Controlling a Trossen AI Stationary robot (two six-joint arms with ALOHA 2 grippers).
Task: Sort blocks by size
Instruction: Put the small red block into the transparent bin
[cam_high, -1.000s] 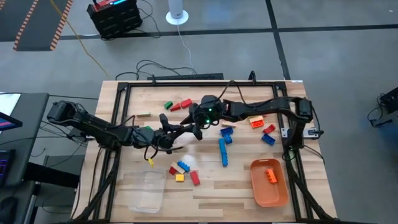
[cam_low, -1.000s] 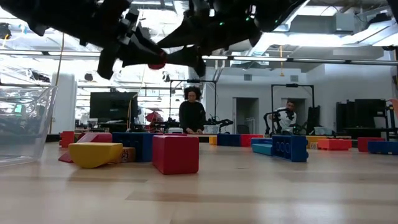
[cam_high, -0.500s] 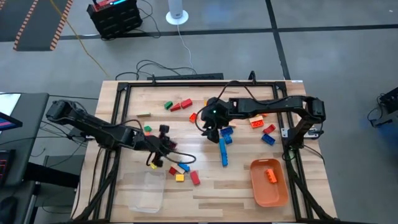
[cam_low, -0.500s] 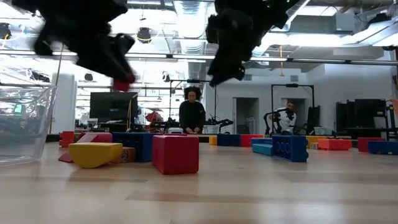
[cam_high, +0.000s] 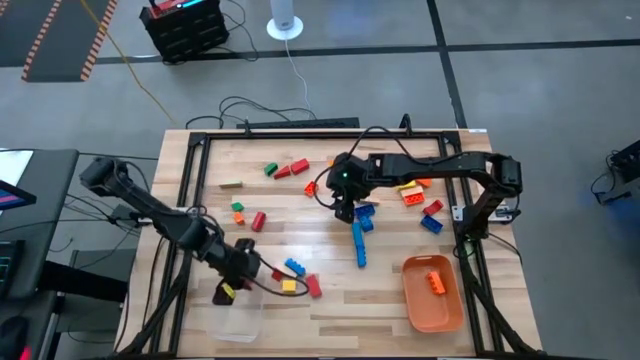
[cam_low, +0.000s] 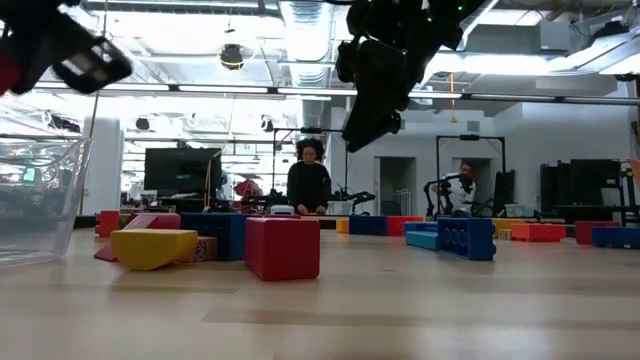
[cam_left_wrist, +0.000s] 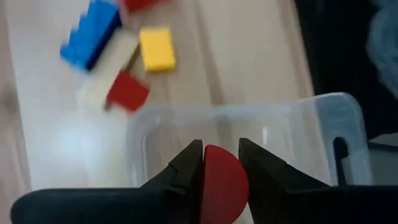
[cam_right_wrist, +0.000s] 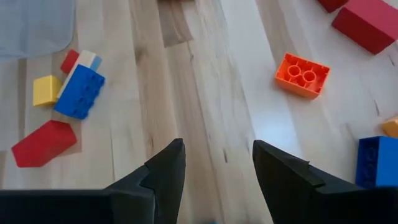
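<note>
Left claw (cam_left_wrist: 221, 163) sits over the clear plastic tray (cam_left_wrist: 323, 118) at the near left of the counter (cam_high: 330, 310), clamped on a red piece (cam_left_wrist: 222, 186) with a rounded top; only that curved face shows between the fingers, so its full shape is hard to make out. In the high view the claw (cam_high: 226, 292) covers the piece almost entirely. In the low view the left arm is cut off at the upper left corner, blurred.

Right claw (cam_right_wrist: 217, 165) hangs over the counter's middle, fingers apart, nothing between them. From above it (cam_high: 343, 210) stands just beside a small blue block (cam_high: 365, 211) and the far end of a long blue bar (cam_high: 358, 245).

Loose blocks lie scattered: a yellow block (cam_left_wrist: 156, 48), a blue block (cam_left_wrist: 90, 32) and a small red block (cam_left_wrist: 127, 91) just beyond the clear tray's rim; an orange studded block (cam_right_wrist: 302, 74) sits apart on bare wood. Red, green and tan blocks lie farther back, too small to tell studs.

The orange tray (cam_high: 415, 300) at near right holds one orange block (cam_high: 436, 282).

Low view: red cube (cam_low: 283, 247) and yellow block (cam_low: 153, 247) in front; two people stand far behind.
</note>
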